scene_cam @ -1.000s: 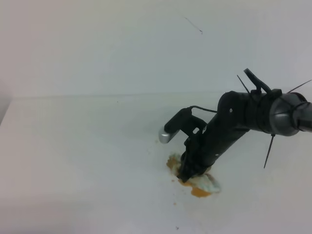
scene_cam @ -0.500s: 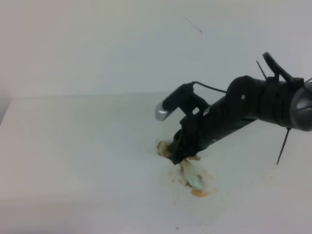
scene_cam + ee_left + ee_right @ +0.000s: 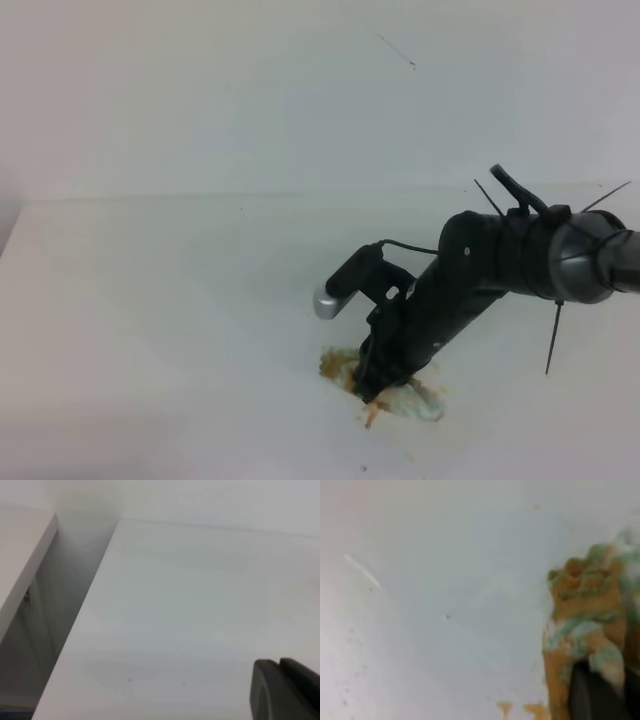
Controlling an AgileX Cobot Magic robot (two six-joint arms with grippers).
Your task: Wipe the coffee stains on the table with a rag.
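On the white table, near its front edge:
Table (image 3: 150,300): broad, plain, white; filled most of the exterior high view; seen also from the left wrist (image 3: 190,615) and from the right wrist (image 3: 435,555).
Coffee stains (image 3: 338,364): orange-brown smear just left of the right gripper's tip, with a thin streak of the same colour (image 3: 374,412) running out below the rag; small orange drops near the bottom edge in the right wrist view (image 3: 536,710).
Rag (image 3: 415,402): lumpy wad, pale blue-white on the right, soaked tan-brown elsewhere; lay on the table at the tip of the right arm, touching the stain; close up from the right wrist (image 3: 587,625), mottled orange-brown and greenish-white.
Right gripper (image 3: 375,378): pointed steeply down onto the rag; jaws drawn close and clamped on the cloth; one dark fingertip (image 3: 592,695) pressed against the rag's lower part in the right wrist view.
Right arm (image 3: 480,275): black, reached in from the right edge, angled down and to the left.
Left gripper (image 3: 285,690): only a dark finger part at the lower right corner of the left wrist view, over bare table; whether apart or together, cannot tell.
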